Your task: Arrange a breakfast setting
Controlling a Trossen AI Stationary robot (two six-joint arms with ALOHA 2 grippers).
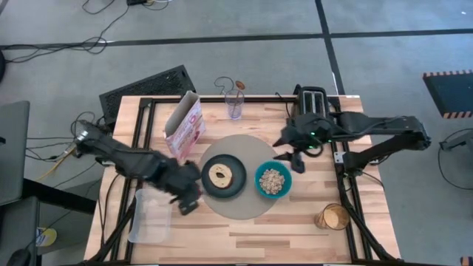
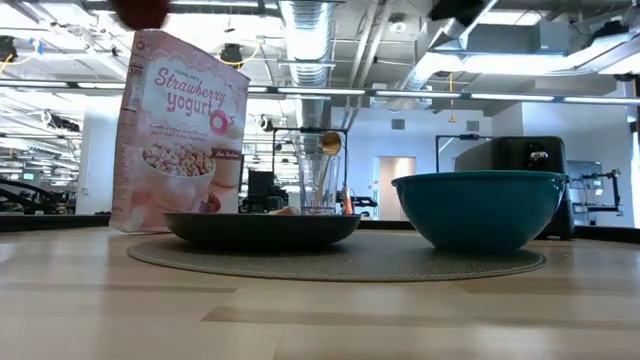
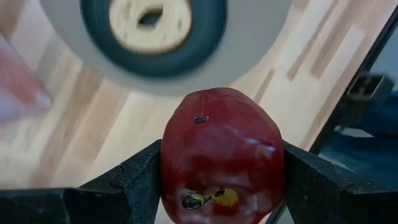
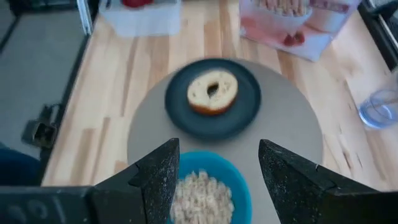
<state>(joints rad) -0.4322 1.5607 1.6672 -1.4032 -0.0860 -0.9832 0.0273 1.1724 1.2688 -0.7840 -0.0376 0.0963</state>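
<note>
Gripped between the 2 dark fingers [image 3: 134, 180] of the left gripper [image 3: 221, 186] is a small red apple [image 3: 221, 158], filling the lower part of the left wrist view. From above, this gripper [image 1: 188, 198] sits over the table [image 1: 295, 229] at the left edge of the round grey mat [image 1: 244, 205], just beside the dark plate [image 1: 235, 185]; the apple itself is hard to make out there. It may be the red blur at the top of the low view.

On the plate lies a round piece of toasted bread [image 1: 219, 175] with a hole in its middle. Just to the right, also on the mat, stands a teal bowl [image 1: 273, 180] holding beige cereal [image 1: 273, 179]. The bowl and plate are close but apart in the low view.

Over the mat's upper right edge hangs the right gripper [image 1: 295, 158], its fingers [image 4: 158, 180] spread wide with nothing between them, directly above the bowl in its wrist view.

Behind the mat a cereal box [image 1: 185, 127] stands upright, and a clear glass [image 1: 235, 102] holds a gold spoon [image 1: 239, 85]. A black toaster [image 1: 312, 102] sits at the back right, a clear plastic tub [image 1: 150, 216] at the front left, and a glass of amber drink [image 1: 334, 216] at the front right.
</note>
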